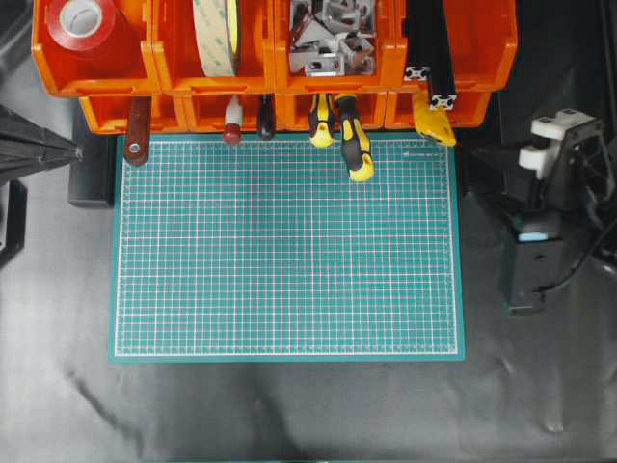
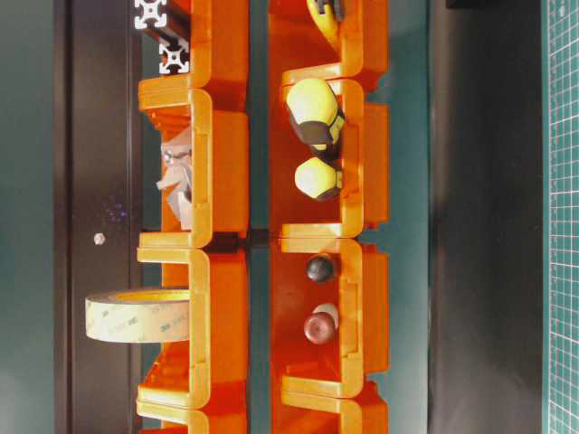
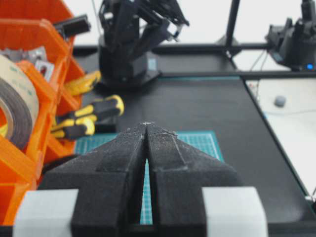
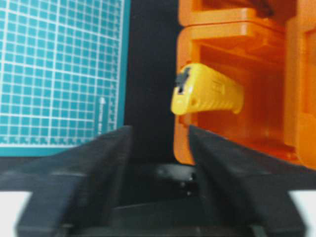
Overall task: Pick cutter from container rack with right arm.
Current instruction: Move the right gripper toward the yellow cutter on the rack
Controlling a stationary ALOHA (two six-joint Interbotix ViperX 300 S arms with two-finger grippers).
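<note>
Orange bins make up the container rack [image 1: 275, 58], which runs along the far edge of the green mat [image 1: 285, 246] on my dark table [image 1: 289, 410]. I see the yellow cutter [image 4: 207, 94] lying in a lower bin at the right end of the rack, with its tip poking out over the bin's front edge; from above, the cutter [image 1: 433, 118] reaches just past the mat's far right corner. My right gripper [image 4: 159, 143] has its jaws spread apart, and the cutter sits ahead of the gap between them, not touching either one. From above, the right arm [image 1: 549, 193] is off the right side of the mat, close to the right end of the rack. My left gripper [image 3: 146, 129] has its jaws pressed together with nothing between them. Two yellow-and-black screwdrivers [image 1: 349, 135] stick out of a middle lower bin onto the mat. A roll of tape [image 1: 216, 34] stands in an upper bin, and a red roll [image 1: 83, 21] lies in the upper bin at the left end.
</note>
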